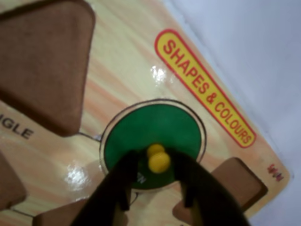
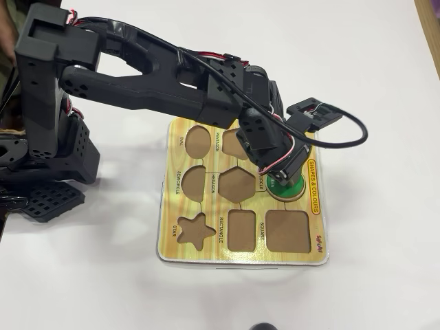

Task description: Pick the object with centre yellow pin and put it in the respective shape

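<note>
The object with centre yellow pin (image 1: 150, 129) is a green disc lying flat on the yellow puzzle board (image 1: 127, 56). It fills the respective shape, the round cut-out, of which only the thin black outline (image 1: 200, 123) shows. My gripper (image 1: 157, 165) reaches down over the disc from the bottom edge of the wrist view. Its two black fingers (image 1: 127, 176) stand close on either side of the yellow pin (image 1: 159, 161), not shut on it. In the overhead view the disc (image 2: 290, 189) sits near the board's right edge, partly under the gripper (image 2: 275, 180).
Empty brown cut-outs surround the disc: a triangle (image 1: 42, 61), a square (image 2: 287, 229), a hexagon (image 2: 237, 184), a rectangle (image 2: 241, 229) and a pentagon (image 2: 191, 230). A red "SHAPES & COLOURS" label (image 1: 204, 87) runs beside the board's edge. The arm's base (image 2: 41, 137) stands at the left on the white table (image 2: 371, 82).
</note>
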`<state>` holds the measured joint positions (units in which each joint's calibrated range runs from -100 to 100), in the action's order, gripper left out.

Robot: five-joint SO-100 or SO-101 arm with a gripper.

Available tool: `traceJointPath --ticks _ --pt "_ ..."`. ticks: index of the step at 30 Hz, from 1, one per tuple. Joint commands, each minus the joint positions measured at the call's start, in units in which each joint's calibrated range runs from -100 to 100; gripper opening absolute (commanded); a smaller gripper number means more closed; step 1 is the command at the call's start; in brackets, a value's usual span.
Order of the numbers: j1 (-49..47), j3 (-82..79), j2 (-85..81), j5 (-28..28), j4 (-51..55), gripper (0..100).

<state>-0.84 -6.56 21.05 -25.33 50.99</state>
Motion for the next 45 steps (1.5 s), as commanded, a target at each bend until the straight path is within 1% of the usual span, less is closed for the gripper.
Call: traceJointPath --ticks 1,3,10,18,31,33,35,37,43,45 --pt "0.2 0.6 -0.7 -0.1 -0.9 20" --pt "0.2 0.9 -0.9 -0.1 -0.9 24" --pt "-0.2 1.3 -2.2 0.0 -1.1 24" --pt "-2.7 0.0 -12.9 -0.5 -0.1 24" --pt "-2.8 -1.4 -30.3 -0.8 -0.3 24" --pt "-2.9 -3.7 -33.0 -2.9 -0.6 24" --pt "-2.9 -7.5 -36.9 -7.3 -0.9 24" --pt "-2.9 -10.8 -40.5 -10.2 -0.9 24" --pt "-2.6 -22.5 -52.3 -15.5 -0.9 24" --pt "-2.4 -27.7 -57.4 -18.5 -0.9 24"
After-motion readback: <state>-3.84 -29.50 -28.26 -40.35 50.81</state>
